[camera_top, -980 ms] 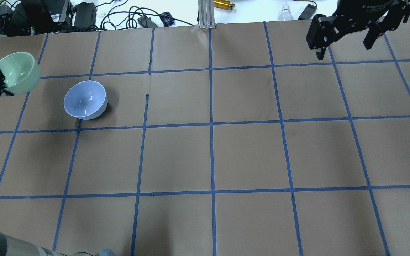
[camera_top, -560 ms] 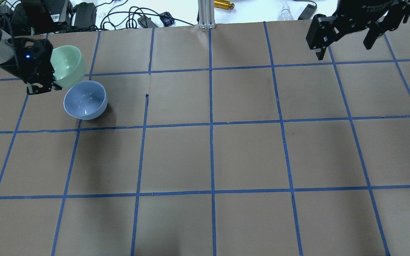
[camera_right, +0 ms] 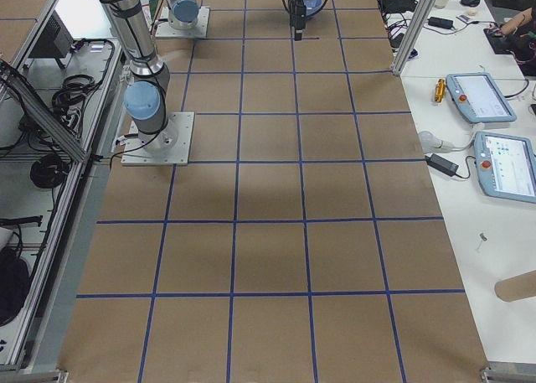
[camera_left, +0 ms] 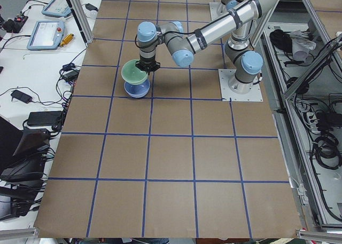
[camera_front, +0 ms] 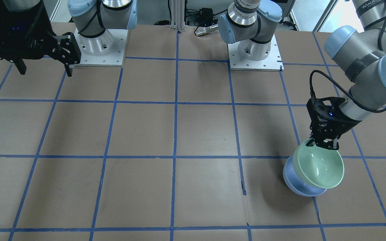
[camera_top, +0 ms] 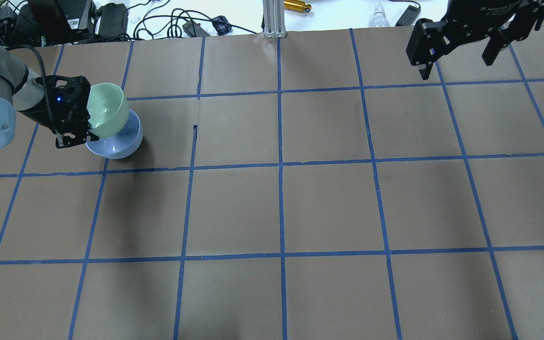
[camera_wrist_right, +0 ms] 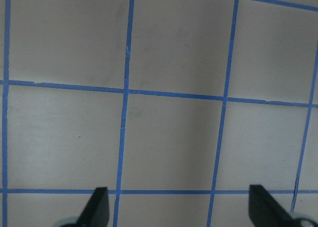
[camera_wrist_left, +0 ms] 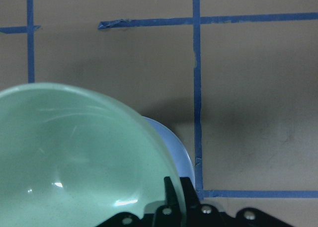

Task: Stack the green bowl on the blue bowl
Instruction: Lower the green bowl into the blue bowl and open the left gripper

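Note:
The green bowl is held tilted, just above the blue bowl and overlapping its left part. I cannot tell if they touch. My left gripper is shut on the green bowl's rim. The front view shows the gripper over the green bowl, with the blue bowl under it on the brown table. In the left wrist view the green bowl fills the lower left and hides most of the blue bowl. My right gripper is open and empty, high over the far right corner.
Cables, power bricks and a metal post line the table's far edge. The two arm bases stand on the robot's side. Blue tape lines mark a grid on the brown table.
My left arm has carried the green bowl rightward from the table's left edge to over the blue bowl. The blue bowl and the right arm have not moved.

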